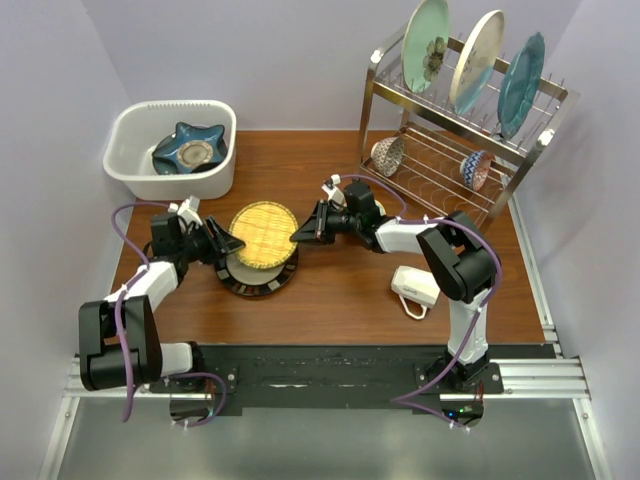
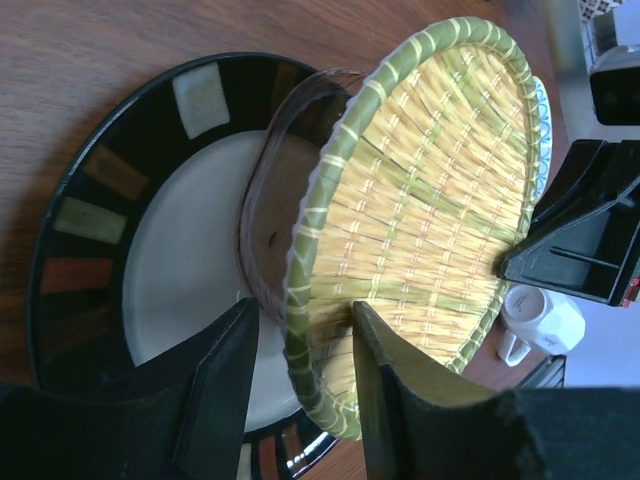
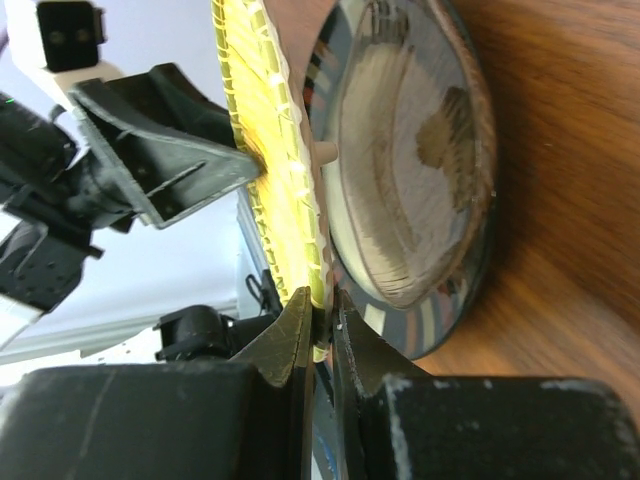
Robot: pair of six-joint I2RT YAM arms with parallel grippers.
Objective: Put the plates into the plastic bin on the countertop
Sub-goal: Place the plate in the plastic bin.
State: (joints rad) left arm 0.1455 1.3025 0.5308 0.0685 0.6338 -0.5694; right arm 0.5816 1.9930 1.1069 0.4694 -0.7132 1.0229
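A yellow woven plate [image 1: 262, 233] is tilted up over a black-rimmed plate [image 1: 255, 283] with coloured squares, which lies on the countertop [image 1: 340, 290]. My right gripper [image 1: 297, 236] is shut on the woven plate's right rim [image 3: 265, 150], with the jaws pinching the edge in the right wrist view [image 3: 320, 300]. My left gripper [image 1: 232, 245] is open, and its fingers straddle the opposite rim [image 2: 300, 315] without closing on it. The woven plate [image 2: 430, 200] stands above the black-rimmed plate [image 2: 100, 200]. The white plastic bin [image 1: 130, 120] at the back left holds a blue star-shaped plate [image 1: 190, 148].
A steel wire rack [image 1: 500, 170] at the back right holds a pale green plate [image 1: 427, 45], a cream plate [image 1: 477, 60] and a teal plate [image 1: 522, 85], with two small bowls [image 1: 388, 155] on its lower shelf. A white mug [image 1: 415, 287] lies by the right arm.
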